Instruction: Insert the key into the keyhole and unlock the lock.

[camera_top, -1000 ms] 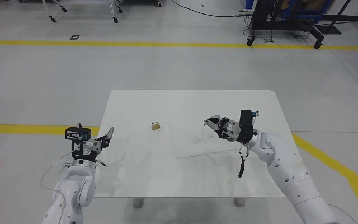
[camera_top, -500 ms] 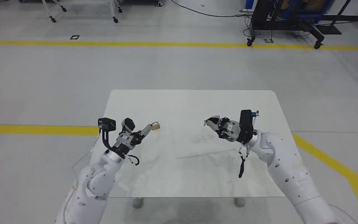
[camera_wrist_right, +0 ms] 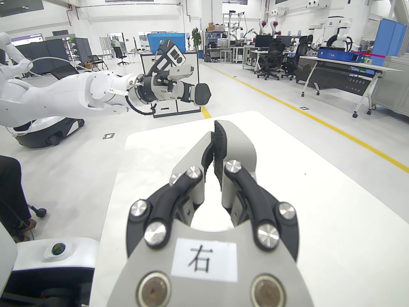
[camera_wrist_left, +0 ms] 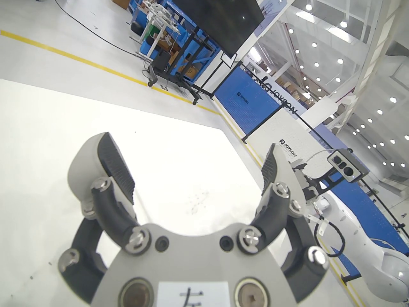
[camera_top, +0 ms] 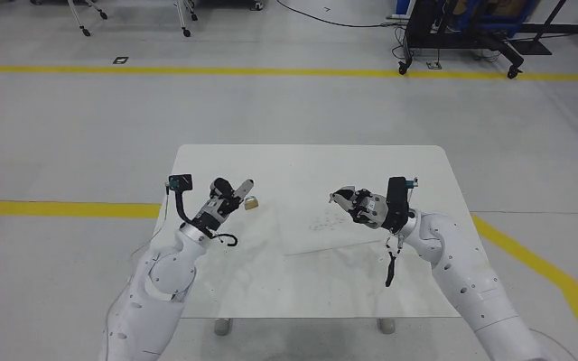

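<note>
Starting with the top view, a small brass-coloured lock [camera_top: 252,203] is seen lying on the white desk [camera_top: 361,271], left of the middle and well back from the near edge. The left end effector [camera_top: 240,189] is held just beside the lock, with its fingertips pointed toward the far edge of the desk. Whether they touch the lock cannot be told from above. The right end effector [camera_top: 343,197] is placed well apart from the lock, across the middle of the desk, with its tips turned toward it. A patch of faint scuff marks [camera_top: 325,221] is seen on the desk just below the right end effector.

In the left wrist view, the left end effector [camera_wrist_left: 191,167] is shown spread wide, its ribbed pads [camera_wrist_left: 111,164] well apart. Nothing is held between them. The bare desk [camera_wrist_left: 48,129] and the scuff marks [camera_wrist_left: 198,202] are seen past them.

In the right wrist view, the right end effector [camera_wrist_right: 215,148] is shown pressed together over the desk [camera_wrist_right: 319,225], pad against pad. A key cannot be made out between them. The left end effector [camera_wrist_right: 201,94] is seen farther off, above the far corner of the desk.
</note>
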{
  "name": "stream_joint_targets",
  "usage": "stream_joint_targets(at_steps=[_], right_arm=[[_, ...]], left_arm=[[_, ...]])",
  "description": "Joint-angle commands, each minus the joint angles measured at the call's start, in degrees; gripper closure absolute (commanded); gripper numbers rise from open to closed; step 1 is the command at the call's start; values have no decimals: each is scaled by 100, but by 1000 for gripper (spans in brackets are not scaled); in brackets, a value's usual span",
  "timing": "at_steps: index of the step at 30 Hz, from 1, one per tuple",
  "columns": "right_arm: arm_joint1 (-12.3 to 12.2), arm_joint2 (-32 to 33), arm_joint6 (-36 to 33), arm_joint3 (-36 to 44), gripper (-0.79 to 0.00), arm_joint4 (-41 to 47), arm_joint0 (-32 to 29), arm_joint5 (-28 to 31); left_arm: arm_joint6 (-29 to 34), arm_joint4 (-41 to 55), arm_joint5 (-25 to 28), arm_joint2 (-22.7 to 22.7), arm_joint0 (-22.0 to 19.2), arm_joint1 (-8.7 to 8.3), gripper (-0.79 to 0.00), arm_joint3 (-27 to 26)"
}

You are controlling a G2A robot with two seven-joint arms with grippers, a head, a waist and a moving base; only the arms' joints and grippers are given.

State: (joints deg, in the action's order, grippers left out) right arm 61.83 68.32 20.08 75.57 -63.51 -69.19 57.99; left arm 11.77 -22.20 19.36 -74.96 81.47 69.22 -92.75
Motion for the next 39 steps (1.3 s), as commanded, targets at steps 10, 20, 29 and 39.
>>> stream_joint_targets(at_steps=[10, 20, 29, 39], right_arm=[[136, -1464, -900, 87, 0, 2913, 514, 1], [234, -2282, -2172, -381, 0, 4569, 1225, 1], [288, -2402, -2469, -646, 0, 5283, 1383, 1], [382, -2479, -2645, -793, 0, 5471, 1501, 1]], left_arm=[[2041, 3448, 2048, 341, -411, 40, -785, 1197], [1317, 2511, 2670, 532, -607, 130, -428, 1211], [1135, 2323, 2907, 841, -614, 187, -302, 1098], [1519, 2845, 3047, 953, -724, 173, -271, 1280]])
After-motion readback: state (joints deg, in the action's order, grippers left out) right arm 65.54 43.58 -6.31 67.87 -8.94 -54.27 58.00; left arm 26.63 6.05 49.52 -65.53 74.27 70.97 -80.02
